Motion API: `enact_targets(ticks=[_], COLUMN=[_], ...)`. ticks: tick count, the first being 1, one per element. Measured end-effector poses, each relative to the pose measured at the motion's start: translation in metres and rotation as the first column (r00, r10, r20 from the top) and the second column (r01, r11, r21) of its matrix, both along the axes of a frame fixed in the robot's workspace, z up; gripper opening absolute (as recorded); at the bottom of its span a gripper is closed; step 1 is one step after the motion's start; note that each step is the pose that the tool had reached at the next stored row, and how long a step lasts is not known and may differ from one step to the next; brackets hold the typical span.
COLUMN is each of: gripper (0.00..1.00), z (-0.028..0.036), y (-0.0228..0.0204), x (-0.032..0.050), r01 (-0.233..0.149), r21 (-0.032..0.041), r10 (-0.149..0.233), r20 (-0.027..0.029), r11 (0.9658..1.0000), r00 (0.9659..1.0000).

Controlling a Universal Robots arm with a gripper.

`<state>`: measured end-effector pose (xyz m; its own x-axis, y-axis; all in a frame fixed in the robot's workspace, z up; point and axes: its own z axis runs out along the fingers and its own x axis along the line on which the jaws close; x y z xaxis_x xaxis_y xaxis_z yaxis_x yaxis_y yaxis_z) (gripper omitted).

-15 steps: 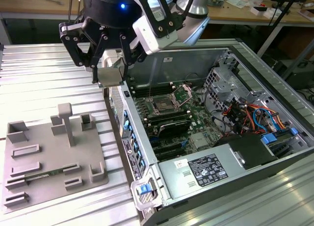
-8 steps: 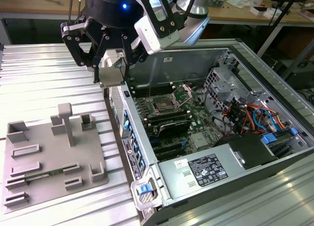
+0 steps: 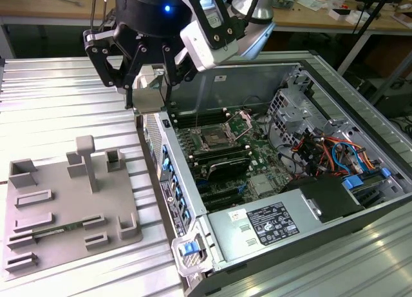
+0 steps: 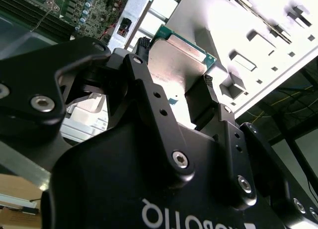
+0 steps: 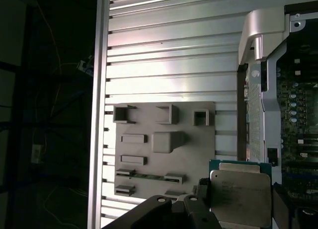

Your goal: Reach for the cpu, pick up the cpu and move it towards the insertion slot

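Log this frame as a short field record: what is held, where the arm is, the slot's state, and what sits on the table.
held: cpu, clamped between the fingers
gripper: above the near wall of the computer case, not yet over the board
insertion slot: bracket raised, nothing in it
fixture plate: on the slatted table, at the exterior view's left

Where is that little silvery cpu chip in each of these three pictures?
Exterior view: the cpu hangs in the gripper above the computer case's near wall.
Second wrist view: cpu between the black fingers.
First wrist view: cpu, held.
Shared landmark: the grey fixture plate.
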<state>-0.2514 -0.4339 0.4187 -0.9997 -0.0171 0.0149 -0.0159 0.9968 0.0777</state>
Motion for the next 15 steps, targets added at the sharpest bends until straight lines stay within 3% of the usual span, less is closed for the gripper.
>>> enact_targets(ticks=[15], gripper=[0.55], z=[0.0], y=[0.0], x=[0.0093], r01=[0.0], r21=[0.0001], r10=[0.0], r20=[0.0], r11=[1.0], r00=[1.0])
